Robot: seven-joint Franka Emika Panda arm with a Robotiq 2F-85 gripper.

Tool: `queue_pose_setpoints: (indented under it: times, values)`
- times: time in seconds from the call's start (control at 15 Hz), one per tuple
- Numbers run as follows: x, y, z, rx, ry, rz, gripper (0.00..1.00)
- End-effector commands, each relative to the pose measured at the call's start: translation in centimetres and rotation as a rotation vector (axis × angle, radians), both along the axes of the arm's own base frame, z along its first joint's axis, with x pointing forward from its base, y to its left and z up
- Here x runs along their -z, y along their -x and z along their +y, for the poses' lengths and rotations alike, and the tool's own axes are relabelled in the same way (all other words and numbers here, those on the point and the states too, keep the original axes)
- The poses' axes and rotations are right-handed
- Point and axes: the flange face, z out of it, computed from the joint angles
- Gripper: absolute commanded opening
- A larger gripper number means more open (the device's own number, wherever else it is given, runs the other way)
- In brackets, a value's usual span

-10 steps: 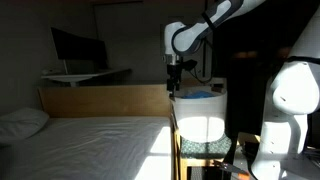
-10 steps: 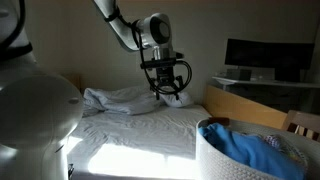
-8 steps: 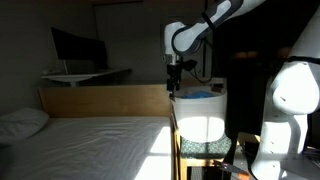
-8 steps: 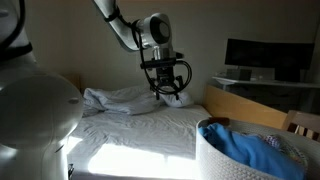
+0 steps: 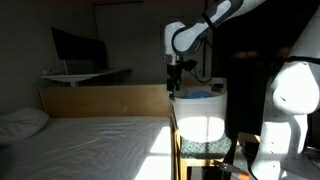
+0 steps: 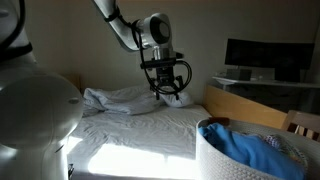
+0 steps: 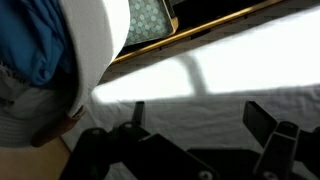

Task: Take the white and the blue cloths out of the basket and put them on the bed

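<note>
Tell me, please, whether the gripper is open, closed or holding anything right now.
Gripper: open, jaws spread wide, holding nothing.

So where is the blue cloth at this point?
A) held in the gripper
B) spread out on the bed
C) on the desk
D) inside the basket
D: the blue cloth lies inside the basket, while the gripper hangs open and empty over the bed.
</note>
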Motion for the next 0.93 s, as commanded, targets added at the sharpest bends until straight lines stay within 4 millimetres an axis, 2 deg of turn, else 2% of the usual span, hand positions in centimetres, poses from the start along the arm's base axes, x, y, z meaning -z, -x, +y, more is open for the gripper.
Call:
queue_pose_setpoints:
  times: [0.0,0.27,0.53,0.67,0.87]
  values:
    - [-0.9,-0.4,-0.4,0.032,-0.045,-0.011,1.0]
    - [-4.0,-2.1,-2.8,0.149,-0.222,-0.06,1.0]
    - [-7.0,-5.0,-6.9,0.262,-0.279,-0.154,1.0]
    - [-7.7,-7.0,-9.3,0.309,-0.271,-0.182,1.0]
    - [-7.6,-11.0,-13.2,0.388,-0.257,-0.191,1.0]
